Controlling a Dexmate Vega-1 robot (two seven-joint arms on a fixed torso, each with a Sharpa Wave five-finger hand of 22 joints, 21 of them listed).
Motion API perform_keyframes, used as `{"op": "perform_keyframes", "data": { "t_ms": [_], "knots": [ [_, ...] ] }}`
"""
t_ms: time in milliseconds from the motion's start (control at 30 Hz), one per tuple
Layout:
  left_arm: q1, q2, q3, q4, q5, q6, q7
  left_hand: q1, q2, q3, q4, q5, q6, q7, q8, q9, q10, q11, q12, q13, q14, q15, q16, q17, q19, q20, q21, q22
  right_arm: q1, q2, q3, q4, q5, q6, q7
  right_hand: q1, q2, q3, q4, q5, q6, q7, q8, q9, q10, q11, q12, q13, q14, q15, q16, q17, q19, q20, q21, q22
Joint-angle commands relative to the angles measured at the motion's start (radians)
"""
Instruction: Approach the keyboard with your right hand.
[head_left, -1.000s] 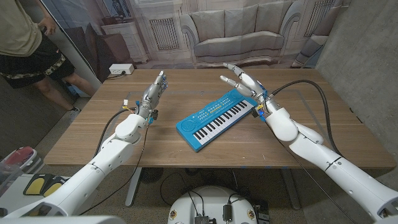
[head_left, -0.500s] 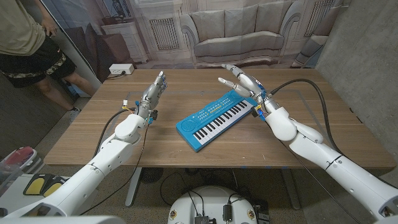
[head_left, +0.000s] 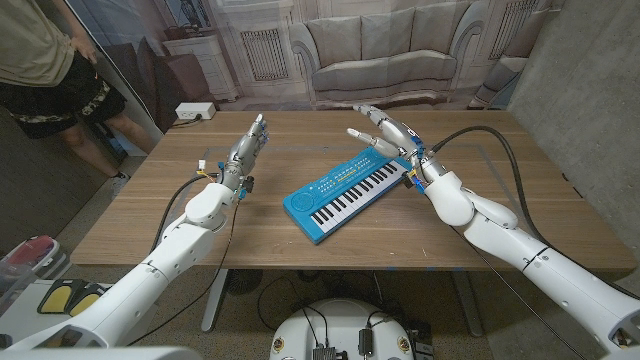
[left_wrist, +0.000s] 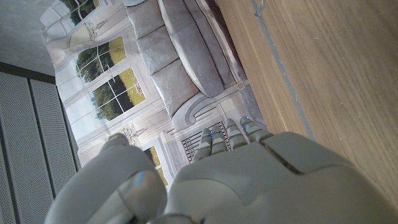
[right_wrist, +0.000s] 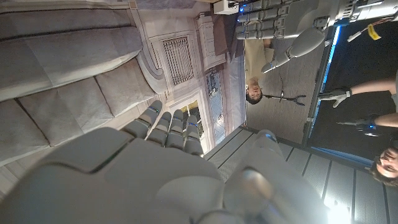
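slim blue plastic keyboard (head_left: 347, 192) on wood-grain table (head_left: 150, 215), right hand (head_left: 385, 134) fingers spread above it

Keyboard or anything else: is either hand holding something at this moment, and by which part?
Nothing is held. The right hand hangs open above the keyboard's far end; the left hand is open, apart from it.

The far end of the blue toy keyboard with black and white keys (head_left: 347, 190) is tucked behind the robot's grey right hand (head_left: 385, 135), the labels on its blue panel are too small to read, and the person in dark shorts (head_left: 50, 70) is cut off by the picture's edge.
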Motion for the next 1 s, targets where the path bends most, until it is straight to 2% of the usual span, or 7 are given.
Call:
{"op": "perform_keyframes", "data": {
  "t_ms": [33,733,1000],
  "knots": [
    [0.001,0.003,0.001,-0.001,0.000,0.004,0.002,0.008,0.000,-0.004,0.002,-0.006,0.006,0.005,-0.004,0.003,-0.003,-0.006,-0.001,0.002,-0.001,0.001,-0.002,0.004,-0.008,-0.022,0.000,0.002,0.011,-0.005,-0.019,-0.005,-0.037,-0.026,-0.011,0.009,-0.001,0.001,-0.007,0.004,0.013,-0.001,0.007,0.004,0.008,0.000,0.002,0.005,0.009,0.001,0.000,0.004,0.011,-0.032,-0.001,0.004],
    [-0.010,0.005,0.007,-0.004,0.003,0.015,-0.003,0.012,0.001,-0.007,0.001,-0.008,0.006,0.004,-0.005,0.003,-0.004,-0.004,-0.001,0.002,-0.002,0.001,-0.002,0.004,-0.009,-0.021,0.001,0.002,-0.002,-0.019,-0.038,-0.040,-0.133,-0.110,-0.066,0.009,0.002,0.001,-0.008,0.004,0.016,-0.003,0.007,0.005,0.014,0.001,0.002,0.005,0.010,0.001,-0.001,0.005,0.013,-0.032,-0.006,0.004],
    [-0.006,0.005,0.005,-0.010,0.006,0.010,0.002,0.014,0.001,-0.008,0.000,-0.008,0.007,0.004,-0.004,0.003,-0.003,-0.006,-0.001,0.002,-0.002,0.001,-0.002,0.004,-0.009,-0.020,0.001,0.002,0.001,-0.029,-0.047,-0.050,-0.134,-0.126,-0.050,0.008,0.003,0.000,-0.007,0.004,0.018,-0.004,0.006,0.005,0.015,0.000,0.001,0.005,0.011,-0.001,0.000,0.005,0.014,-0.031,-0.008,0.004]
  ]
}}
